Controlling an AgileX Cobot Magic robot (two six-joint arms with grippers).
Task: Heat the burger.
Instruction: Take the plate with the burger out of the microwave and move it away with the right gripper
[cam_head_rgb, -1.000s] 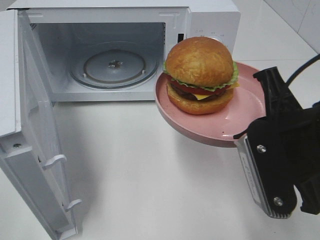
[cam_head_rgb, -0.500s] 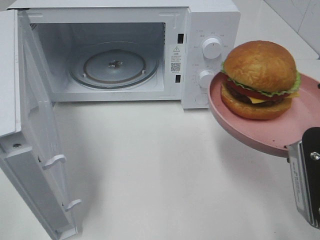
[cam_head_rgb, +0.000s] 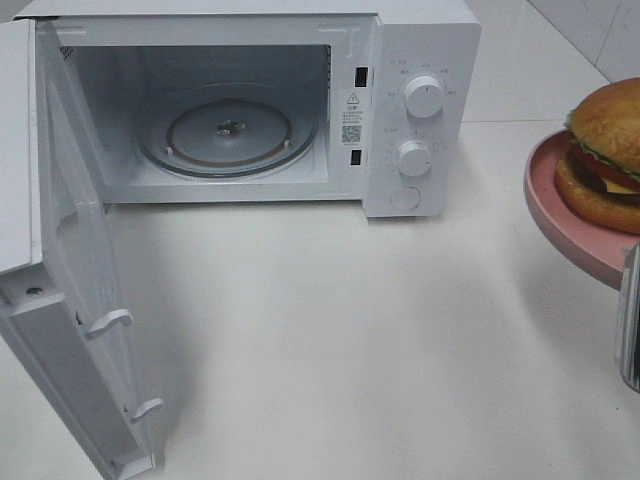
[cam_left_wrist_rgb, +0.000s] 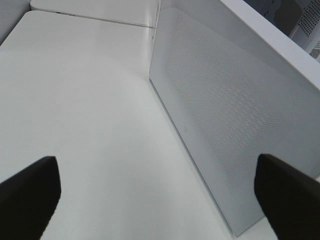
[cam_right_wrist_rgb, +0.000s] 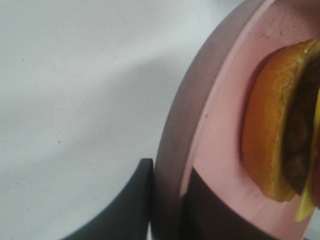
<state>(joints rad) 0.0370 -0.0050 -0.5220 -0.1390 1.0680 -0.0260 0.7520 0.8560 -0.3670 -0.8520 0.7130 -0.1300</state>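
Pink and round, a plate (cam_head_rgb: 560, 215) is hanging above the right edge of the surface (cam_head_rgb: 330, 340), only partly in the high view, and the burger (cam_head_rgb: 607, 155) is sitting on it with its bun, lettuce, tomato and cheese showing at the frame's border. In the right wrist view the right gripper (cam_right_wrist_rgb: 167, 210) is clamping the plate's rim (cam_right_wrist_rgb: 172, 150), one dark finger (cam_right_wrist_rgb: 127, 205) lying under the rim and the other pressing on the plate's upper face just beside the burger's bottom bun (cam_right_wrist_rgb: 265, 135). A metal part of the right arm (cam_head_rgb: 630, 320) is showing below the plate at the right edge. A white microwave (cam_head_rgb: 420, 40) is standing along the far edge of the surface, its door (cam_head_rgb: 70, 330) swinging wide toward the near left corner and its glass turntable (cam_head_rgb: 228, 130) lying bare inside. Two knobs (cam_head_rgb: 424, 97) and a round button are sitting on its panel. The left gripper (cam_left_wrist_rgb: 160, 192) is hanging released, fingers (cam_left_wrist_rgb: 27, 192) spread wide apart, beside the perforated grey face of the microwave's open door, grasping nothing.
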